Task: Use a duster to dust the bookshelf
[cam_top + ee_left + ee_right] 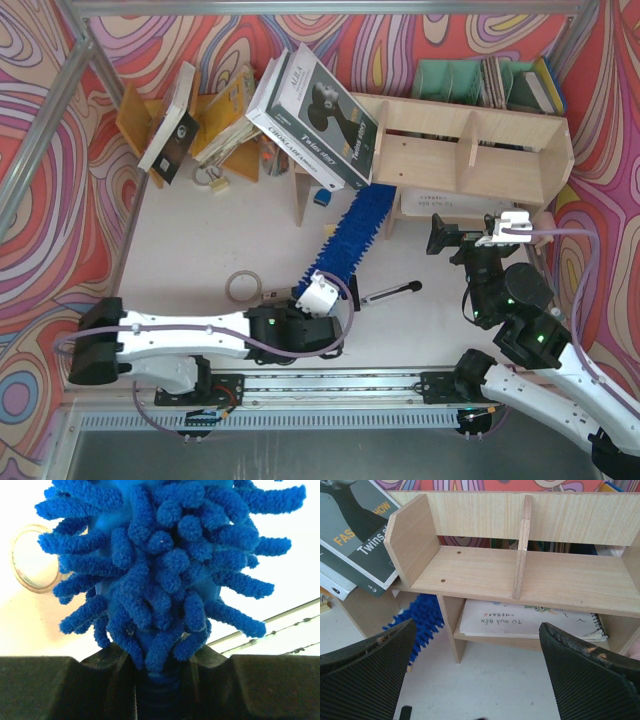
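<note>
Swirled orange-pink walls (40, 150) close in a white table (190, 230). The bookshelf (470, 150) stands ahead of the right gripper (477, 630), whose fingers are spread wide. The left gripper (160, 677) pinches the handle of the duster (355, 225), whose fluffy head reaches forward into the shelf's lower-left opening. A tape ring (241, 287) lies just left of that gripper and a black rod (390, 292) just right.

Bright, even overhead light in top view; soft short shadows under bookshelf (470, 150). Left wrist view blown out white behind duster (165, 570), left fingers (60, 690) dark and slightly soft at bottom edge. Right wrist view sharp on shelf wood, right fingers (365, 680) blurred.
</note>
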